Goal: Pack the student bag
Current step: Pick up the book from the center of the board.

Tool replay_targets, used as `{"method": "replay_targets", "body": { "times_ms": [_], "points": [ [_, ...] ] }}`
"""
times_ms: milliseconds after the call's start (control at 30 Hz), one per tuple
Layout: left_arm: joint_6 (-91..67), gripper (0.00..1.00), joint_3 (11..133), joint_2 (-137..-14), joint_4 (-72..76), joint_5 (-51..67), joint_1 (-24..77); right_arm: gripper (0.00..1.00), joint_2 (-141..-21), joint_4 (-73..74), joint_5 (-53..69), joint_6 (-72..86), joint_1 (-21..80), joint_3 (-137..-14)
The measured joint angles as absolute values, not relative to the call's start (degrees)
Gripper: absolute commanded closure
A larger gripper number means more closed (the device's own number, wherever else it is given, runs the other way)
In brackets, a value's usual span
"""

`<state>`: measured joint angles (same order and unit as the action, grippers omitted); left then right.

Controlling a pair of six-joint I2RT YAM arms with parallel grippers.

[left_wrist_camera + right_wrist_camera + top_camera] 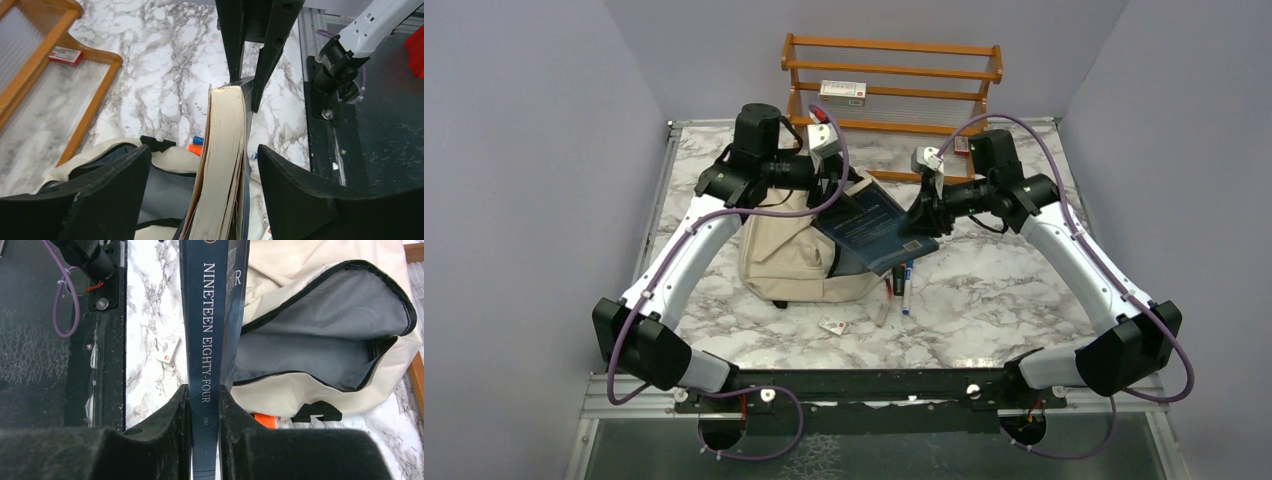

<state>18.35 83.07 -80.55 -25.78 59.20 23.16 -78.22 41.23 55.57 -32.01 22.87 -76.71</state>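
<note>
The student bag (789,262), cream with a grey lining, lies on the marble table with its mouth open (320,325). Above its opening a dark blue book (876,225) titled "Nineteen Eighty-Four" is held tilted. My right gripper (922,212) is shut on the book's spine (204,390). My left gripper (832,192) straddles the book's page edge (222,150) from the other side, and its jaws stand open with a gap on both sides of the book. In the left wrist view the bag (172,159) shows just beneath the book.
A wooden rack (892,75) stands at the back with a small box (842,92) on it. Pens and markers (904,278) lie beside the bag's right side. A small white packet (832,325) rests near the front.
</note>
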Motion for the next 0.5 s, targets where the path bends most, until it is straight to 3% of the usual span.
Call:
{"method": "replay_targets", "body": {
  "times_ms": [267, 500],
  "points": [
    [17.17, 0.38, 83.09, -82.70, -25.82, 60.34, 24.64, 1.00, -78.22, 43.05, 55.07, -32.95, 22.87, -79.57],
    [16.95, 0.69, 83.13, -83.88, -25.58, 62.19, 25.26, 0.99, -78.26, 43.55, 53.84, -33.41, 22.87, -80.95]
  ]
}}
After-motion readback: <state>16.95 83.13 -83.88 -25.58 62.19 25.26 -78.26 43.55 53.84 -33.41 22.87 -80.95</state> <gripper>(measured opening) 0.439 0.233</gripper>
